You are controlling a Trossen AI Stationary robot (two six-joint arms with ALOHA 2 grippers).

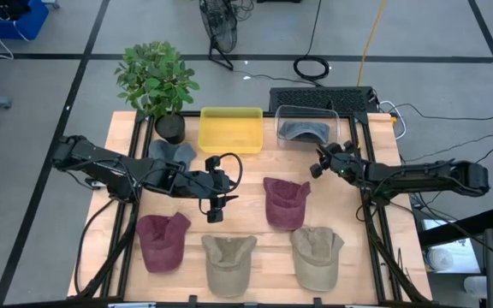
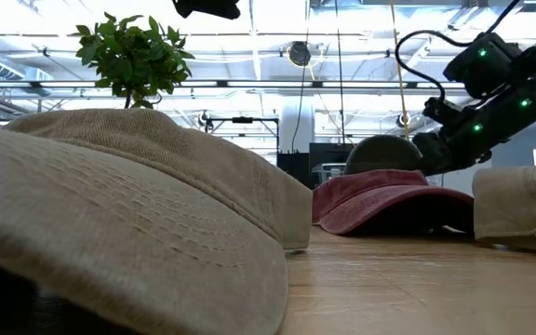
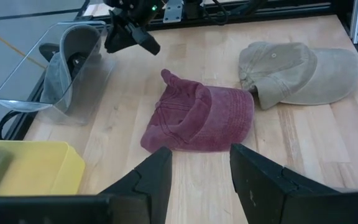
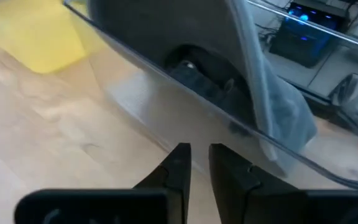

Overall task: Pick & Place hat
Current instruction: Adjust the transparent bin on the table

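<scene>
The left claw (image 1: 216, 202) hovers over the middle of the desk (image 1: 255, 248) with its fingers apart and nothing between them, and the hat the coming move most likely turns on, the maroon cap (image 1: 286, 202), lies straight ahead of it, on the far side from the left arm's own base. In the left wrist view that maroon cap (image 3: 199, 116) sits just beyond the open fingertips (image 3: 160, 163), centred on the gap, its brim pointing right toward a tan cap and its crown on the left; so its long axis runs roughly across the claw's line of approach, not along it. By my reading a short advance and descent would put the cap's near edge between the fingers. The right claw (image 1: 323, 162) is also near this cap but sits beside the clear bin (image 1: 307, 126), which already holds a grey cap (image 1: 304, 129); its fingers (image 4: 178, 163) are nearly together with only a thin gap and hold nothing. It faces the bin wall, so the left arm looks the better placed for the pick. Behind and below the left claw lie another maroon cap (image 1: 163, 239) and two tan caps (image 1: 229, 261) (image 1: 317, 255), and a further grey cap (image 1: 171, 154) rests under the left arm, near the yellow tray (image 1: 230, 128).
</scene>
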